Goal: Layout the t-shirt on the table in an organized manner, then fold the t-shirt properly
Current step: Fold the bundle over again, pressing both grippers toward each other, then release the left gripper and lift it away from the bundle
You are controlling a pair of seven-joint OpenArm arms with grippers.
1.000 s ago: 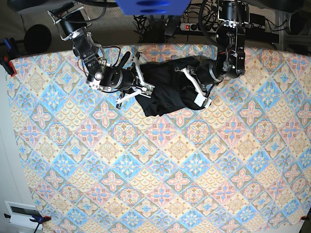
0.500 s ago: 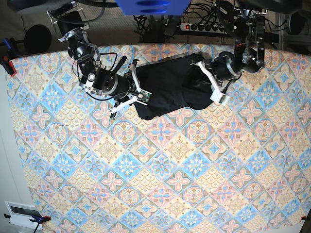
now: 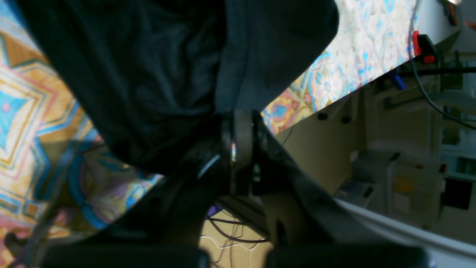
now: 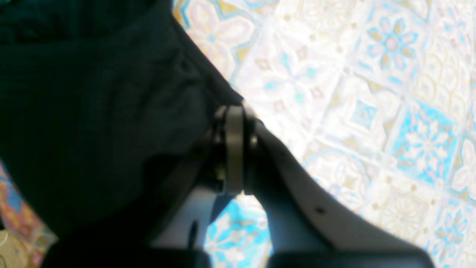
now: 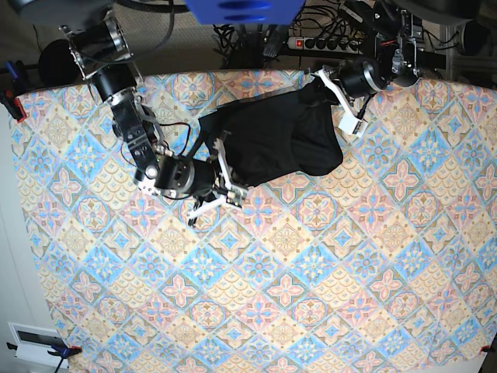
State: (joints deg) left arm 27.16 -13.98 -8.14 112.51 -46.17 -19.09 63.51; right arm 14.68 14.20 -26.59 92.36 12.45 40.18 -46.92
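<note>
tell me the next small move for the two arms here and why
Probably draw the two grips further apart. The left gripper and the right gripper are each shut on an edge of the t-shirt, which hangs bunched and creased between them near the far side of the table. Widening the span should pull the fabric flat for laying out.

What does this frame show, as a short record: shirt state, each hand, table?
shirt: black t-shirt bunched, stretched between both hands near the table's far edge, not flat
left hand: shut on the shirt's edge, at the far side
right hand: shut on the shirt's edge, nearer the middle
table: patterned cloth, nothing else on it in view
folding: not begun
</note>
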